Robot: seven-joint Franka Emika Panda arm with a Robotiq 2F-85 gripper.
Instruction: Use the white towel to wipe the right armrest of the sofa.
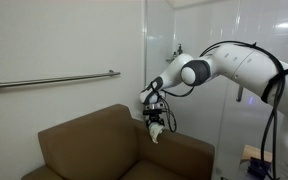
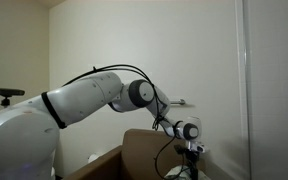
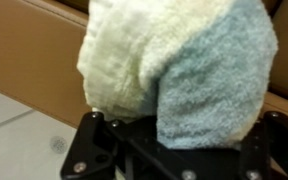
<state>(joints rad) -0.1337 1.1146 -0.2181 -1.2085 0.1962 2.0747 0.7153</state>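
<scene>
— Tan-brown, smooth and leather-like: that's the small boxy sofa (image 1: 89, 150), with a rounded backrest (image 1: 84, 125) and thick squared arms.
— And the cloth?
— A small, soft white towel (image 3: 124, 60) in fluffy looped terry. Up close, one half looks creamy and the other faintly blue-green. It's bunched into a lump.
— What has hold of it?
— The black gripper (image 1: 156, 118). Its fingers are clenched on the white towel, which bulges out past them in the wrist view.
— Where is it, exactly?
— It hangs just over the right armrest (image 1: 179, 150), the lower, flat-topped block, at the end nearest the backrest. I can't tell whether the cloth actually meets the upholstery.
— How many of each thing?
— One sofa, one towel, one robot arm (image 1: 234, 62), and one brushed-metal grab rail (image 1: 54, 80) on the pale wall (image 1: 44, 40) behind.
— And the arm's pose?
— It has glossy white rounded shells with dark joints. The arm reaches out roughly level from its base and bends at a round joint (image 2: 139, 92). From there it drops, with the wrist turned down so the gripper points at the armrest.
</scene>
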